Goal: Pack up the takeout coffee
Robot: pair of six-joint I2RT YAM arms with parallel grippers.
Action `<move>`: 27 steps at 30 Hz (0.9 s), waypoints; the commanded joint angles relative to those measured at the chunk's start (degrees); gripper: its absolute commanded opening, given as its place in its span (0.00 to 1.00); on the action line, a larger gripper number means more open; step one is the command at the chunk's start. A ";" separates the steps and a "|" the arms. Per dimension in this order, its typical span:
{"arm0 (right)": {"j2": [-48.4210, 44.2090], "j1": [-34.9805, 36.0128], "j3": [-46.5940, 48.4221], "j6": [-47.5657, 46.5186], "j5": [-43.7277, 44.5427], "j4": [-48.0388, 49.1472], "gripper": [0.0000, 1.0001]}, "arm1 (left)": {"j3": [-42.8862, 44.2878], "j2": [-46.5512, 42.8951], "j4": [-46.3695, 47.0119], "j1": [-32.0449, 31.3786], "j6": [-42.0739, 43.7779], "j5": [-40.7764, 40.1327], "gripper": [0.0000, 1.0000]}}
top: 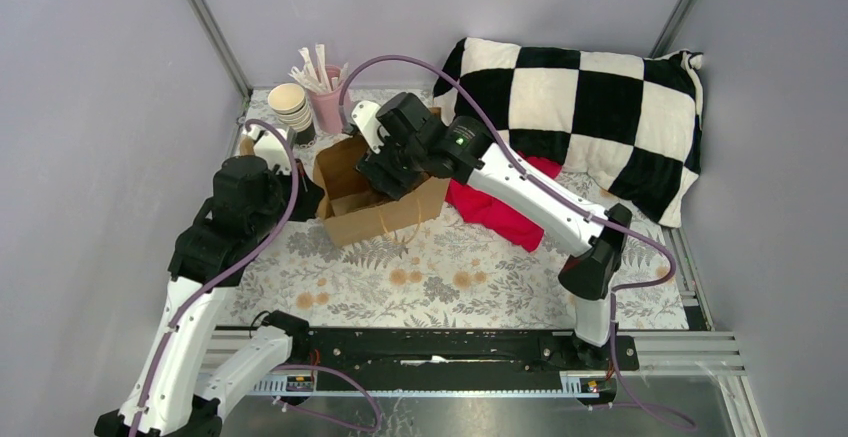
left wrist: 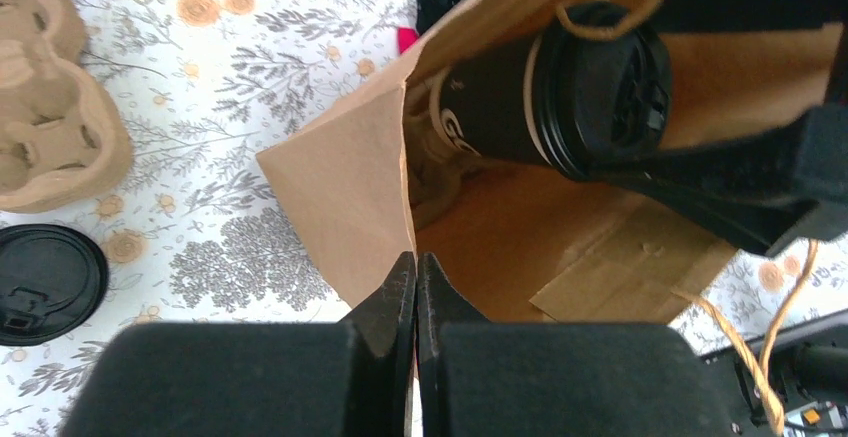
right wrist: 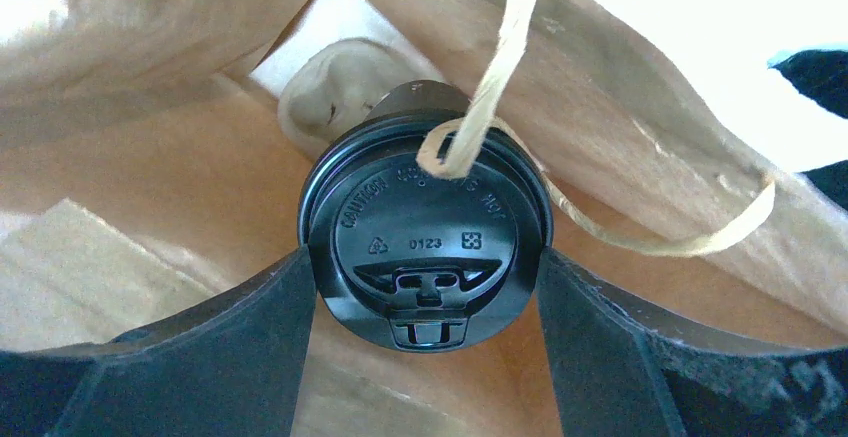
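The right gripper (right wrist: pixel 425 287) reaches into the mouth of the brown paper bag (top: pixel 385 219) with its jaws spread wide, one finger (right wrist: pixel 270 337) on each side of the takeout coffee (right wrist: pixel 425 227), clasping it just under the round black lid so the lid faces the wrist camera. The cup hangs inside the bag, among its walls. One twine handle (right wrist: pixel 500 67) droops across the top of the lid and touches it, and the bag wall carrying that handle stands just beside the cup. On the other side there is more room, with the brown floor of the bag and a folded flap showing past the cup. The left gripper (left wrist: pixel 416 269) has its jaws pressed tight together at the bag's near rim, and the paper edge runs straight into the tips, so it looks pinched there. To the left of the bag lie a cardboard cup carrier (left wrist: pixel 50 127) and a loose black lid (left wrist: pixel 45 282). A stack of lidless cups (top: pixel 290 107) and a pink cup of sticks (top: pixel 325 107) stand behind the bag, and a red cloth (top: pixel 500 212) lies to its right
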 commanded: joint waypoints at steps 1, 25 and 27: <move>-6.27 0.66 -2.93 4.52 -1.74 0.54 0.40 | 4.21 0.40 4.73 -0.31 0.92 -5.94 0.00; -11.21 12.54 -14.89 11.13 18.42 1.31 0.40 | -11.90 -9.66 10.70 -0.26 -8.63 -9.18 0.00; -10.54 12.78 -13.79 9.49 20.94 0.76 0.40 | -12.66 -10.50 10.15 -0.31 -9.22 -9.06 0.00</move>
